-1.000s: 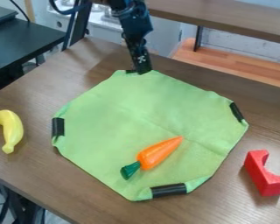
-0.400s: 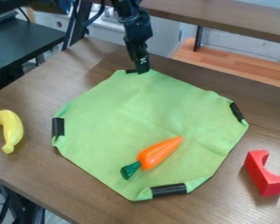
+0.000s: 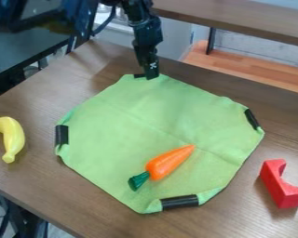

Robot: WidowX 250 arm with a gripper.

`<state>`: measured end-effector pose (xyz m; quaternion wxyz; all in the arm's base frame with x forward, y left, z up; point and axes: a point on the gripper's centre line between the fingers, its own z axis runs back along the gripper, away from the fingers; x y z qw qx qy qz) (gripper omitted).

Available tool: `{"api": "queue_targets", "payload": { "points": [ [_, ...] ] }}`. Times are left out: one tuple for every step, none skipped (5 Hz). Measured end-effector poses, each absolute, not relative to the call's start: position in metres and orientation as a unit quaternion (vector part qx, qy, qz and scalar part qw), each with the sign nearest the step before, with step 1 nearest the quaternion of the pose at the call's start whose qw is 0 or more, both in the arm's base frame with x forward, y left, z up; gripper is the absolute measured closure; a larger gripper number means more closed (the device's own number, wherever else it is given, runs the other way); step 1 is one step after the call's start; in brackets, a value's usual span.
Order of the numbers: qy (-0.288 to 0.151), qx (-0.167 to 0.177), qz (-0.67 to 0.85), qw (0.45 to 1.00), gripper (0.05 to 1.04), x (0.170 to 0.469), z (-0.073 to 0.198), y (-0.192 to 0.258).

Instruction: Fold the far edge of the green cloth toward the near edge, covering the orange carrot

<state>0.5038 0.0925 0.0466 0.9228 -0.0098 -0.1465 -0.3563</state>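
Hand (image 3: 152, 76) hangs almost straight down at the far corner of the green cloth (image 3: 132, 116), right by that corner's black strip (image 3: 138, 75). Tips look to be at cloth level, prob. touching, but can't tell if it's pinching fabric, clenched on nothing or released.

Cloth lies spread approx. flat mid-counter, w/ a faint crease across it & corners turned in, so it reads as roughly 8-sided. Prob. v. light, thin & limp: nothing fragile, not esp. slippery, but it'd sag & wrinkle rather than move as one stiff sheet. Best hold is prob. a turned-in corner at its strip, where it's doubled & maybe a bit stiffer; a flat mid-cloth grab would need bunching first. Too shallow a pinch could slip off the edge.

Orange toy carrot (image 3: 170, 161) rests on the cloth's near half, green end toward the near left; looks smooth, prob. light, & could roll or drag if the fabric shifts. More black strips sit at the left (image 3: 62, 135), right (image 3: 252, 119) & near (image 3: 180, 202) corners.

Off the cloth, on the brown counter (image 3: 71, 195): yellow toy banana (image 3: 12, 138) at far left of view, red notched block (image 3: 282, 183) at lower right, both well apart from the hand.
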Motion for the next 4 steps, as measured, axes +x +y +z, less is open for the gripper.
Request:
{"api": "queue_targets", "payload": {
  "points": [
    [-0.140, -0.012, -0.352, 0.925, 0.084, 0.506, 0.041, 0.094],
    [-0.133, -0.010, -0.347, 0.928, 0.084, 0.510, 0.037, 0.097],
    [-0.118, -0.010, -0.343, 0.932, 0.157, 0.512, 0.025, 0.100],
    [-0.107, -0.007, -0.341, 0.934, 0.434, 0.513, 0.020, 0.101]
  ]
}}
